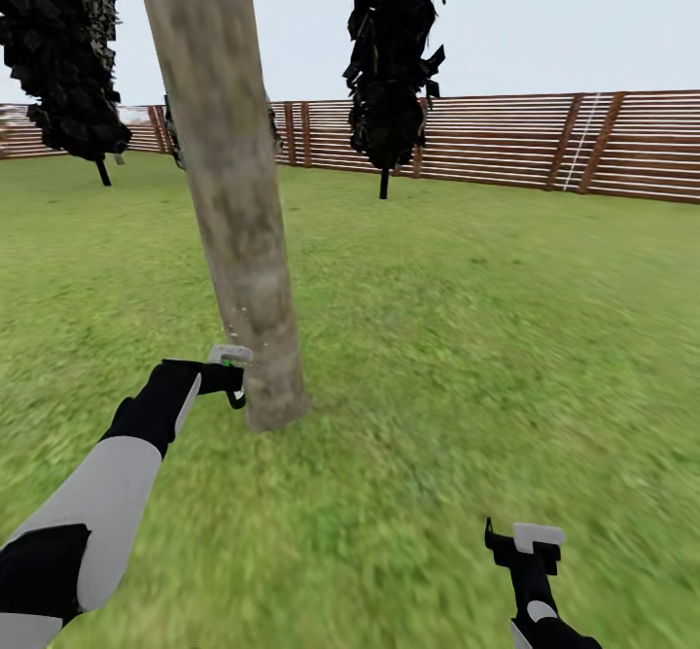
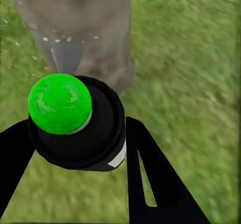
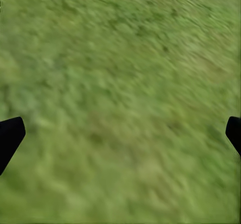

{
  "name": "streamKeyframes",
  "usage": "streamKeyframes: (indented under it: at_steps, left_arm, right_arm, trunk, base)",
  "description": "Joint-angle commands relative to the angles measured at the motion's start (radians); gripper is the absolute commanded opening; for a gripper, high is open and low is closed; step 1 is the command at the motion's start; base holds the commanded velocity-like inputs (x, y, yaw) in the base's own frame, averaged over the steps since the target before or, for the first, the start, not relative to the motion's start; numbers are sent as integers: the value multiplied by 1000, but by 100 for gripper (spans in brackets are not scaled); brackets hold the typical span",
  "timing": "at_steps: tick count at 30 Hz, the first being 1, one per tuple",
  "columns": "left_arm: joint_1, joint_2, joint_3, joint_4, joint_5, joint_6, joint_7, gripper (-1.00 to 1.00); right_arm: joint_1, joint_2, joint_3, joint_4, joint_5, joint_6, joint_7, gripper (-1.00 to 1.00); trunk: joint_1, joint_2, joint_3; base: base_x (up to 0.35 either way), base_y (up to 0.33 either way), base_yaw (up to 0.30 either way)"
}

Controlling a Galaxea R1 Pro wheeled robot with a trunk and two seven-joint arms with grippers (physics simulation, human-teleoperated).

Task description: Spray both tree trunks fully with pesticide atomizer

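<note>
A thick mottled grey-tan tree trunk (image 1: pixel 233 192) rises from the grass just ahead, left of centre. My left gripper (image 1: pixel 231 377) is shut on the pesticide atomizer (image 1: pixel 229 356) right beside the trunk's base. In the left wrist view the atomizer (image 2: pixel 75 118) has a black body and a round green top, held between the black fingers (image 2: pixel 150 174) and facing the tree trunk (image 2: pixel 85 28). Tiny white pesticide specks (image 2: pixel 55 39) dot the bark. My right gripper (image 1: pixel 525 544) hangs open over bare grass at the lower right; in its wrist view the right gripper (image 3: pixel 120 133) holds nothing.
Green lawn floor (image 1: pixel 437 338) stretches all around. A brown slatted fence (image 1: pixel 544 144) closes the far side. Two dark leafy trees on thin stems stand near it, one at centre (image 1: pixel 389 66) and one at far left (image 1: pixel 63 56).
</note>
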State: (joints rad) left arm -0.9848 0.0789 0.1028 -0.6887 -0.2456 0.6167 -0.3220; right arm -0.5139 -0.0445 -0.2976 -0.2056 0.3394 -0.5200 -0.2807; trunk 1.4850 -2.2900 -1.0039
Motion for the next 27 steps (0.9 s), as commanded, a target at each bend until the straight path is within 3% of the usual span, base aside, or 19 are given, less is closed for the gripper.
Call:
streamKeyframes:
  at_steps: [1, 11, 16, 27]
  left_arm:
    - [0, 0, -1, 0, 0, 0, 0, -100]
    - [0, -5, 3, 0, 0, 0, 57, -100]
    - [0, 1, 10, 9, 2, 0, 108, -100]
    - [0, -3, 12, 11, 2, 0, 115, -100]
  right_arm:
    - [0, 0, 0, 0, 0, 0, 0, 100]
    - [0, 0, 0, 0, 0, 0, 0, 100]
    - [0, 0, 0, 0, 0, 0, 0, 100]
    - [0, 0, 0, 0, 0, 0, 0, 100]
  trunk:
    - [0, 0, 0]
    - [0, 0, 0]
    - [0, 0, 0]
    - [0, 0, 0]
  base:
    - [0, -273, 212]
    - [0, -273, 253]
    - [0, -273, 34]
    - [73, -273, 1]
